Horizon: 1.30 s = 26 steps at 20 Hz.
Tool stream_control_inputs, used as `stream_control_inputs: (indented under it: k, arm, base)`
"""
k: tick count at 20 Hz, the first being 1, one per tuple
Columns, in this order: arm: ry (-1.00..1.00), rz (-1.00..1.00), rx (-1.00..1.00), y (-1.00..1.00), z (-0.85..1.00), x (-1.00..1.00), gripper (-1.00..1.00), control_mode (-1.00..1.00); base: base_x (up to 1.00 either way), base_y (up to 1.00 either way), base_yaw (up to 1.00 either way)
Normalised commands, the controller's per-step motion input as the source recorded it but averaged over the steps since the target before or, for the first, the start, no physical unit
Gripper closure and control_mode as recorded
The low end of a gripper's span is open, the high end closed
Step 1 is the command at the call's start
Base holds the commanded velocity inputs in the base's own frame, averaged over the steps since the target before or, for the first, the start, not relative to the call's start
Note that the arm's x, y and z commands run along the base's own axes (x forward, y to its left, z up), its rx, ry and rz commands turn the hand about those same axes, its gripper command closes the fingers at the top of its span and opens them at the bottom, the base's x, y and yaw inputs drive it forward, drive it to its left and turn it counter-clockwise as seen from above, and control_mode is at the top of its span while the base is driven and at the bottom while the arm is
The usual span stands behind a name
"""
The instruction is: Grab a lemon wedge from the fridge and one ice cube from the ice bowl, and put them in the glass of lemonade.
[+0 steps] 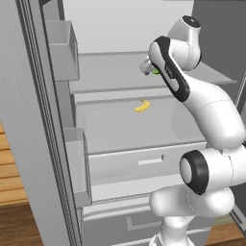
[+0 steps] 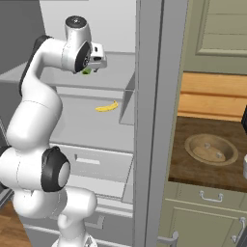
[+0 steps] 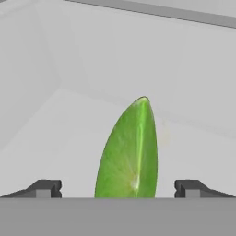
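The fridge (image 1: 29, 120) stands open, and my arm reaches onto its upper shelf (image 1: 110, 72). The lemon wedge (image 3: 129, 156), green and pointed, stands on edge on that shelf. It also peeks out beside the hand as a green spot (image 1: 155, 72) (image 2: 87, 72). My gripper (image 3: 118, 188) is open, with one dark fingertip (image 3: 46, 188) on each side of the wedge and clear gaps between them. The ice bowl (image 2: 189, 144) sits on the wooden counter right of the fridge, holding pale cubes. The glass of lemonade (image 2: 245, 166) is cut off at the right edge.
A banana (image 1: 142, 105) (image 2: 107, 107) lies on the shelf below. Door bins (image 1: 62, 48) line the open left door. The fridge's open right door separates the shelves from the counter. Drawers (image 1: 144, 163) sit below the shelves.
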Motion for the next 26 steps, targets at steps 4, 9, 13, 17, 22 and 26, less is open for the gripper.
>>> stream_control_inputs:
  k: [4, 9, 13, 17, 22, 26]
  arm:
    - [0.00, 0.00, 0.00, 0.00, 0.00, 0.00, 1.00, -1.00]
    - [0.00, 0.00, 0.00, 0.00, 0.00, -0.06, 1.00, -1.00]
    - [0.00, 0.03, 0.00, 0.08, 0.00, -0.56, 1.00, -1.00]
    - [0.00, 0.01, 0.00, 0.20, 0.00, -0.98, 1.00, -1.00]
    - [0.00, 0.00, 0.00, 0.27, -0.02, -1.00, 1.00, -1.00]
    - [0.00, 0.00, 0.00, 0.21, -0.03, -1.00, 1.00, -1.00]
  base:
    - [0.00, 0.00, 0.00]
    - [0.00, 0.00, 0.00]
    - [0.00, 0.00, 0.00]
    - [0.00, 0.00, 0.00]
    - [0.00, 0.00, 0.00]
    - [0.00, 0.00, 0.00]
